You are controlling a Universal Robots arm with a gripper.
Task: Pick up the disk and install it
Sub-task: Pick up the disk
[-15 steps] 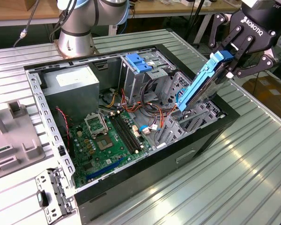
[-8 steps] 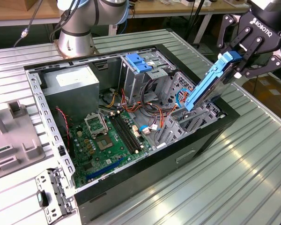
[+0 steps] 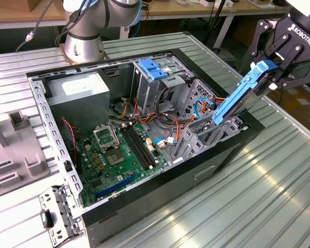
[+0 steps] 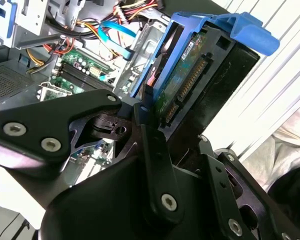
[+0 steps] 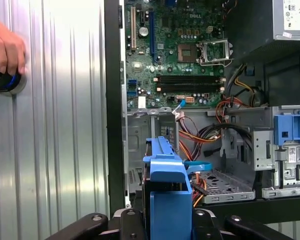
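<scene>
Clamping the jaws of the gripper (image 3: 273,77) on the upper end of the disk (image 3: 237,101), by its blue rails. Holding it tilted, lower end near the metal cage (image 3: 206,137) at the exterior view's right side of the open case (image 3: 144,194). Exposing 1 connector edge in the second wrist view. Lying further in: board (image 3: 113,155) and grey supply box (image 3: 77,93). Resting on a dark round object (image 5: 7,84) on the table (image 5: 55,150) beside the case: 1 hand (image 5: 7,50).

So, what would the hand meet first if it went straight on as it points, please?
Likely the metal drive cage, reached first by the disk the hand holds; depth is unclear.
</scene>
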